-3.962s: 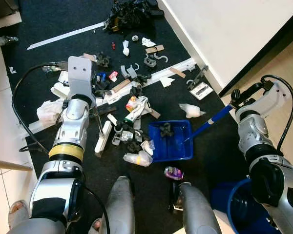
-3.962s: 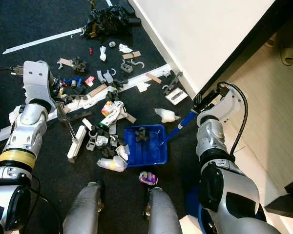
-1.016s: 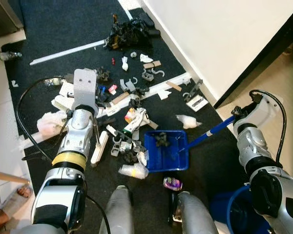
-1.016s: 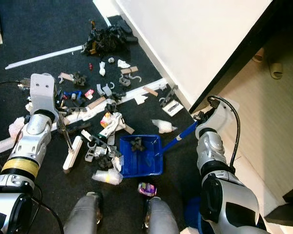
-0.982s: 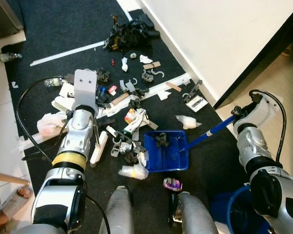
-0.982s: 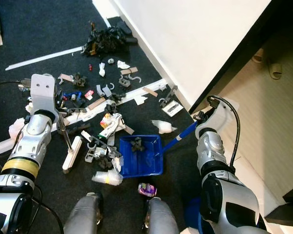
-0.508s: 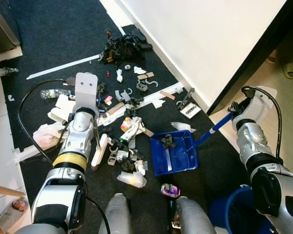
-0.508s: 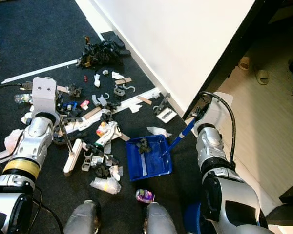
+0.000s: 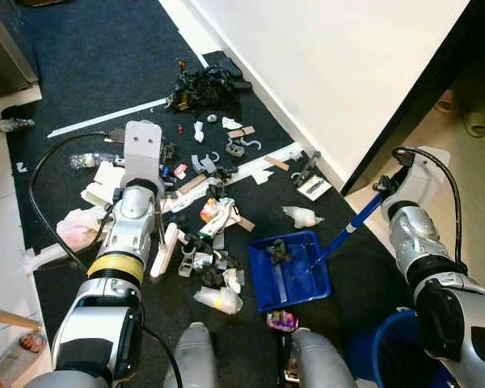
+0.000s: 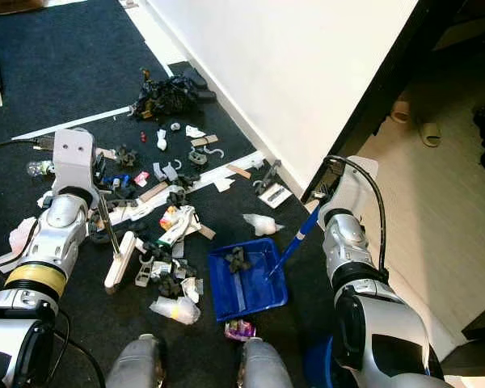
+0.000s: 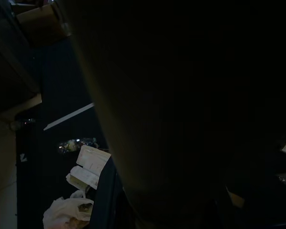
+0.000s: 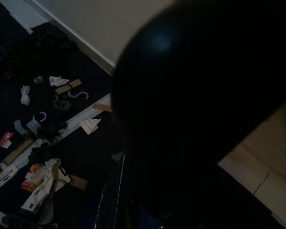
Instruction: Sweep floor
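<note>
1. blue dustpan [image 9: 289, 279] lies on the dark carpet [image 9: 81, 73], right gripper [image 9: 385, 185] apparently clamping its handle [image 9: 343, 234].
2. left gripper [image 10: 105, 212] seems clamped on the brush [image 10: 120, 259]; mid-sweep.
3. next: brush the litter [image 9: 210, 242] into the pan.

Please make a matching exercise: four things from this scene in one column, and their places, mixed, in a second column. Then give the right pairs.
Things:
1. dustpan
2. bucket
3. black bag
4. sandal

Places:
A. beside the white wall, far end of the carpet
B. on the pale floor past the doorway
C. by the robot's right leg
D. on the carpet, holding some debris

Pairs: 1-D, 2-C, 3-A, 4-B
</note>
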Robot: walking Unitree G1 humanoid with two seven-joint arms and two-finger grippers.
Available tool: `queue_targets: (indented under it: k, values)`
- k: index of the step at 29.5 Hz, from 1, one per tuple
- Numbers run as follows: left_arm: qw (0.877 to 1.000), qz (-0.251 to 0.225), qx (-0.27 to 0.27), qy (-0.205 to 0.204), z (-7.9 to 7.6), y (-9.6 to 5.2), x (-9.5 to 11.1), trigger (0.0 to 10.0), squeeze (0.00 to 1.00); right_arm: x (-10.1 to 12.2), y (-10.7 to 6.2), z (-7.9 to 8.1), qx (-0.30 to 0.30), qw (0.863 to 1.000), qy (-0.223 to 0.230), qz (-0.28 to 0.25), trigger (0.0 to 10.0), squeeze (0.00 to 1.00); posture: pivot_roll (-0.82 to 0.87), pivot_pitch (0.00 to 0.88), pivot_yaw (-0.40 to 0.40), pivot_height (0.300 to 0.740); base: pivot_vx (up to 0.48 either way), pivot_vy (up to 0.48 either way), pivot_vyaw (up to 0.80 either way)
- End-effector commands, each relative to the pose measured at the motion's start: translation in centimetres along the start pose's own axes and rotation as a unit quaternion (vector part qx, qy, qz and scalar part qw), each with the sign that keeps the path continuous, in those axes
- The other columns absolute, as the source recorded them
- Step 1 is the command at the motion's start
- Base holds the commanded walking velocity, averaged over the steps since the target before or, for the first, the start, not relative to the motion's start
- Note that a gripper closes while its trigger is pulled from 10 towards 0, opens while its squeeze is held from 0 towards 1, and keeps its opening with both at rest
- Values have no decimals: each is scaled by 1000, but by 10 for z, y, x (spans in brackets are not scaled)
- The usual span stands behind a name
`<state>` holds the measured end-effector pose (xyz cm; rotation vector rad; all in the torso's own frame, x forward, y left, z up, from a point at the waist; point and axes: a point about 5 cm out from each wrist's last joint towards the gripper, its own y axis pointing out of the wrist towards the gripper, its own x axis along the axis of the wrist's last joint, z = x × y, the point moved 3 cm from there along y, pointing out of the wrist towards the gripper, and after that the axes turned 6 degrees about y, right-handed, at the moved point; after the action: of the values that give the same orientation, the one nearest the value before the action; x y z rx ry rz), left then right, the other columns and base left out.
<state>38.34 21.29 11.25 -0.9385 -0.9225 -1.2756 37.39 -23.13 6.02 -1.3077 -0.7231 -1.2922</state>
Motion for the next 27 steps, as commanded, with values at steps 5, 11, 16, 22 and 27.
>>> queue_targets:
  k: [5,11,16,22,27]
  values:
    - [1000,-4,-9,-16,-17,-4,-2,10000,0,-9,-3,-2,-7,1000,16,8,10000,0,97,46,-48,740,0,0,0]
    - [1000,0,-17,-15,-22,-7,-5,10000,0,-20,-6,-11,-36,998,45,22,10000,0,98,49,-41,740,0,0,0]
    - [1000,3,-17,-9,-22,-9,-7,10000,0,-27,-9,-19,-61,996,48,34,10000,0,100,52,-41,740,0,0,0]
    - [1000,8,-9,0,-15,-10,-10,10000,0,-28,-9,-14,-55,997,48,34,10000,0,107,69,-55,740,0,0,0]
    - [1000,10,-1,-1,-9,-10,-10,10000,0,-20,-7,-11,-57,997,57,21,10000,0,109,78,-61,740,0,0,0]
